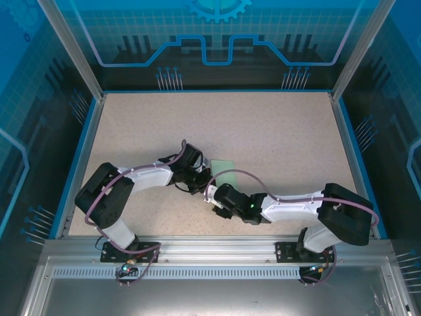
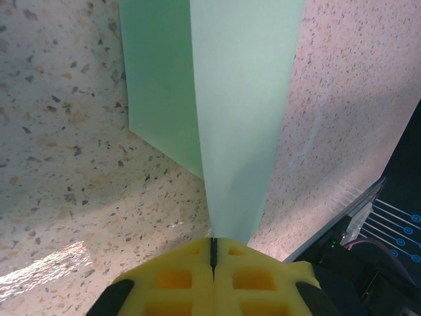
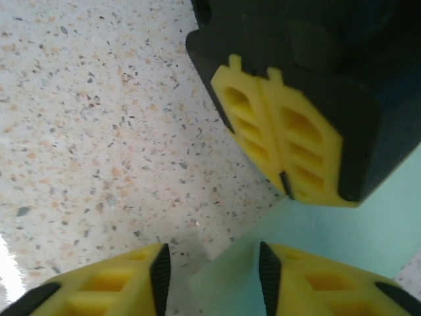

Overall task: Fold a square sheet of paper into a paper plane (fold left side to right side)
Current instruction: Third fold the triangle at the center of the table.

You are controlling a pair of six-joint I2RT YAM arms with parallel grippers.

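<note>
Speckled tabletop [image 1: 263, 131], blue printed walls [image 1: 217, 39], alu front rail [image 1: 217, 245]

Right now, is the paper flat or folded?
Part-folded: the left gripper pinches one edge of the paper, holding that flap above the rest.

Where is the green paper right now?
In the top view the paper lies near the middle of the table, beside the left end effector, which pinches its raised edge.

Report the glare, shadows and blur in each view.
Top external: even light, sharp, soft shadows on the table. Left wrist: glare patch on the table lower left; the green paper casts a shadow beside itself. Right wrist: soft focus throughout, the right gripper blurriest, white blow-out at the lower left edge.
</note>
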